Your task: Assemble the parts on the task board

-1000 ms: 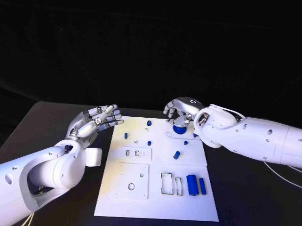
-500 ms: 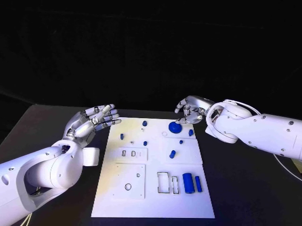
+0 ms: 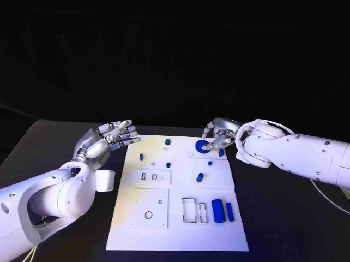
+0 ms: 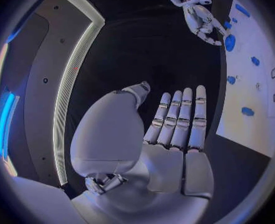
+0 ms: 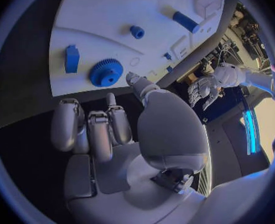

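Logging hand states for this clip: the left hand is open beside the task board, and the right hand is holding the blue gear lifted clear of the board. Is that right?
Not quite. The left hand is open beside the task board, but the right hand holds nothing: in the right wrist view the blue gear lies on the board, apart from the fingers.

The task board [image 3: 179, 229] runs down the middle of the frame on the black table [image 3: 57, 142], bare table open along both its long sides. The left hand [image 3: 104, 140] hovers at the board's upper left corner, fingers [image 3: 126, 136] spread, off the plate. The right hand [image 3: 219, 135] crowds the upper right corner, just beside the blue gear [image 3: 201, 146]. Between the hands the board's top edge lies open. Small blue parts dot the upper half; a blue cylinder [image 3: 217, 210] and a blue bar [image 3: 230, 212] stand at lower right. The lower left stays flat.
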`<state>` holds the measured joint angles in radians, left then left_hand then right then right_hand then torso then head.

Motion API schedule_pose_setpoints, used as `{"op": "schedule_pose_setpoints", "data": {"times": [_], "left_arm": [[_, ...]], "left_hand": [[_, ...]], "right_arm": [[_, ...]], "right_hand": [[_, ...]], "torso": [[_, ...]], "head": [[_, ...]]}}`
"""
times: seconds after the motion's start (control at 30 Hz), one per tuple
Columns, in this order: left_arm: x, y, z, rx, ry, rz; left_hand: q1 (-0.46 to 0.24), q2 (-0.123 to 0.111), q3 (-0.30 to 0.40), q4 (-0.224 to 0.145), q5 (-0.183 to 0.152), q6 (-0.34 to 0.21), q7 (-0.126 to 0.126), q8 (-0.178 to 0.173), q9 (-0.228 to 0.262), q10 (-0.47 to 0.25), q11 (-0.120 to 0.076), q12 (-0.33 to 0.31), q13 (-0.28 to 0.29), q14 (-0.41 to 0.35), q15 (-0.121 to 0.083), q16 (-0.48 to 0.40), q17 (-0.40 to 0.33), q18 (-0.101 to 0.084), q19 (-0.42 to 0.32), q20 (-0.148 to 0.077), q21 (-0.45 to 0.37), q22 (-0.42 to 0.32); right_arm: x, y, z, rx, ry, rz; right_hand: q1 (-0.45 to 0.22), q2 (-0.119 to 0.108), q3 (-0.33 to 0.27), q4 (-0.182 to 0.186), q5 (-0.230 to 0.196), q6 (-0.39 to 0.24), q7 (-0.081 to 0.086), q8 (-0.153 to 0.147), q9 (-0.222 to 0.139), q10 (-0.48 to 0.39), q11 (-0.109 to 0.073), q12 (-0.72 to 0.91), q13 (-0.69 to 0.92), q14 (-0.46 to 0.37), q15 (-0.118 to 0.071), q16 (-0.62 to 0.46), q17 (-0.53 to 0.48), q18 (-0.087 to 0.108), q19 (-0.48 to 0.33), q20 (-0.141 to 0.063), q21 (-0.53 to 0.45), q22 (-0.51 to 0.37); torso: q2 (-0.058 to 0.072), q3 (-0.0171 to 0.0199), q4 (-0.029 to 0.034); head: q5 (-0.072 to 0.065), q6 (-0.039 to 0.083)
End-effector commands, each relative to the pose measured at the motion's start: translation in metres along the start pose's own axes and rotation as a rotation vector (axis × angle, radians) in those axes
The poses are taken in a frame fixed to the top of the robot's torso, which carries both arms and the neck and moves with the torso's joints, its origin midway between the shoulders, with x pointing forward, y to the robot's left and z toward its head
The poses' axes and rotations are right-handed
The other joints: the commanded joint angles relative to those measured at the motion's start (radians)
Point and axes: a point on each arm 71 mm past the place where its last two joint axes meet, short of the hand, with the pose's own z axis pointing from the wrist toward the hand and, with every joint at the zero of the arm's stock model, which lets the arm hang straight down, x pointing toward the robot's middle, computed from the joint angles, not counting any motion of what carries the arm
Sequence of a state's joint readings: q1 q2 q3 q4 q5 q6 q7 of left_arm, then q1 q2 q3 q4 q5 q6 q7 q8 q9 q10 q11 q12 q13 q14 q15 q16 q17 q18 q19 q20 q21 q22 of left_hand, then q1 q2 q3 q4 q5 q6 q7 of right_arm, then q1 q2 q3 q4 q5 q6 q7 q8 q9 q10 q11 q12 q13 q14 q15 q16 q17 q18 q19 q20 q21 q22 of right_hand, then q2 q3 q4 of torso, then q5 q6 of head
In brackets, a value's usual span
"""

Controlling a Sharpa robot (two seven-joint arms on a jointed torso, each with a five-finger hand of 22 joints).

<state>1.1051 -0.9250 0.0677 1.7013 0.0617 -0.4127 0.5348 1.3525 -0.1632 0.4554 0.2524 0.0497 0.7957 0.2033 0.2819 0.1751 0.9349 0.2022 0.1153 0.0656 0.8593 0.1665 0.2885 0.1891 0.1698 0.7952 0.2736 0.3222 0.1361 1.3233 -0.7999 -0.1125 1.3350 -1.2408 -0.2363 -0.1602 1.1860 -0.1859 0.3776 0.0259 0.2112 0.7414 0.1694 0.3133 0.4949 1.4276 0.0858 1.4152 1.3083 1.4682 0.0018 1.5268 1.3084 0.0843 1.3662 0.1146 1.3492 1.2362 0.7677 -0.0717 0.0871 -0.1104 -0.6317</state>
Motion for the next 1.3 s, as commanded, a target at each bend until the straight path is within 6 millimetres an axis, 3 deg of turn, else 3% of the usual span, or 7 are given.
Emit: {"op": "schedule_pose_setpoints", "data": {"times": [0.03,0.23,0.33,0.53,0.77,1.1,1.3], "left_arm": [[0.0025,-0.0011,0.0002,0.004,0.020,-0.016],[0.0022,-0.0012,0.0000,0.003,0.020,-0.016],[0.0029,-0.0009,0.0003,0.003,0.022,-0.017],[0.0031,-0.0005,0.0008,0.002,0.022,-0.017],[0.0025,-0.0004,0.0009,0.001,0.021,-0.016],[0.0025,0.0000,0.0012,-0.001,0.023,-0.018],[0.0019,0.0001,0.0013,-0.002,0.022,-0.017]], "left_hand": [[-0.009,0.002,0.003,0.002,0.001,0.000,0.057,-0.007,-0.001,-0.002,0.007,-0.006,-0.001,-0.005,0.005,-0.006,0.001,0.011,0.002,0.004,0.001,-0.001],[-0.009,0.002,0.003,0.002,0.001,0.000,0.057,-0.007,-0.001,-0.002,0.007,-0.006,-0.001,-0.005,0.005,-0.006,0.001,0.011,0.002,0.004,0.001,-0.001],[-0.009,0.002,0.003,0.002,0.001,0.000,0.057,-0.007,-0.001,-0.002,0.008,-0.007,-0.001,-0.006,0.005,-0.007,0.001,0.011,0.001,0.004,0.000,-0.001],[-0.009,0.002,0.003,0.002,0.001,0.000,0.057,-0.007,-0.001,-0.002,0.008,-0.007,-0.001,-0.006,0.005,-0.007,0.001,0.011,0.001,0.004,0.000,-0.001],[-0.009,0.002,0.003,0.002,0.001,0.000,0.057,-0.007,-0.001,-0.002,0.008,-0.007,-0.001,-0.006,0.005,-0.007,0.001,0.011,0.001,0.004,0.000,-0.001],[-0.009,0.002,0.003,0.002,0.001,0.000,0.057,-0.007,-0.001,-0.002,0.008,-0.007,-0.001,-0.006,0.005,-0.007,0.001,0.011,0.001,0.004,0.000,-0.001],[-0.011,0.004,0.003,0.002,0.001,0.000,0.057,-0.009,-0.002,-0.003,0.008,-0.009,-0.001,-0.008,0.006,-0.009,0.001,0.011,0.000,0.004,0.000,-0.002]], "right_arm": [[0.0041,-0.0031,0.0003,0.025,0.023,-0.003],[0.0066,-0.0041,0.0017,0.027,0.012,-0.004],[0.0076,-0.0035,0.0021,0.029,0.002,0.003],[0.0089,-0.0045,0.0039,0.036,-0.002,0.008],[0.0091,-0.0070,0.0045,0.043,-0.013,0.011],[0.0082,-0.0089,0.0050,0.043,-0.020,-0.015],[0.0087,-0.0090,0.0049,0.034,-0.012,-0.023]], "right_hand": [[0.013,-0.001,-0.005,0.003,0.006,-0.005,0.001,0.007,0.002,0.012,-0.001,0.013,0.072,0.075,0.008,0.009,0.115,-0.011,0.012,0.001,0.007,0.009],[0.019,0.004,-0.003,0.002,0.010,-0.005,0.002,0.010,0.003,0.023,0.000,0.028,0.090,0.076,0.010,0.012,0.124,-0.014,0.019,0.002,0.016,0.023],[0.020,0.011,0.004,0.006,0.031,0.002,0.002,0.017,0.004,0.052,0.000,0.061,0.133,0.080,0.010,0.018,0.148,-0.024,0.047,0.003,0.048,0.070],[0.020,0.012,0.005,0.006,0.032,0.003,0.002,0.018,0.003,0.060,0.000,0.070,0.144,0.081,0.010,0.020,0.152,-0.026,0.053,0.003,0.054,0.080],[0.024,0.016,0.010,0.005,0.033,0.005,0.002,0.020,0.003,0.061,0.000,0.071,0.146,0.081,0.010,0.020,0.154,-0.026,0.054,0.003,0.056,0.082],[0.033,0.016,0.017,-0.002,0.030,0.006,0.002,0.020,0.002,0.067,0.000,0.079,0.156,0.082,0.011,0.022,0.158,-0.027,0.057,0.003,0.060,0.088],[0.041,0.018,0.037,-0.010,0.043,0.037,-0.001,0.034,0.003,0.074,-0.002,0.087,0.168,0.082,0.010,0.023,0.161,-0.028,0.059,0.003,0.063,0.094]], "torso": [[0.001,-0.0006,0.0025],[0.003,0.0003,0.0019],[0.003,-0.0002,0.0048],[0.005,0.0008,0.0072],[0.005,0.0017,0.0034],[0.005,0.0018,0.0060],[0.004,0.0018,0.0033]], "head": [[0.000,-0.003],[0.000,-0.005],[0.000,-0.006],[-0.006,-0.008],[-0.003,-0.012],[-0.003,-0.017],[0.000,-0.017]]}}
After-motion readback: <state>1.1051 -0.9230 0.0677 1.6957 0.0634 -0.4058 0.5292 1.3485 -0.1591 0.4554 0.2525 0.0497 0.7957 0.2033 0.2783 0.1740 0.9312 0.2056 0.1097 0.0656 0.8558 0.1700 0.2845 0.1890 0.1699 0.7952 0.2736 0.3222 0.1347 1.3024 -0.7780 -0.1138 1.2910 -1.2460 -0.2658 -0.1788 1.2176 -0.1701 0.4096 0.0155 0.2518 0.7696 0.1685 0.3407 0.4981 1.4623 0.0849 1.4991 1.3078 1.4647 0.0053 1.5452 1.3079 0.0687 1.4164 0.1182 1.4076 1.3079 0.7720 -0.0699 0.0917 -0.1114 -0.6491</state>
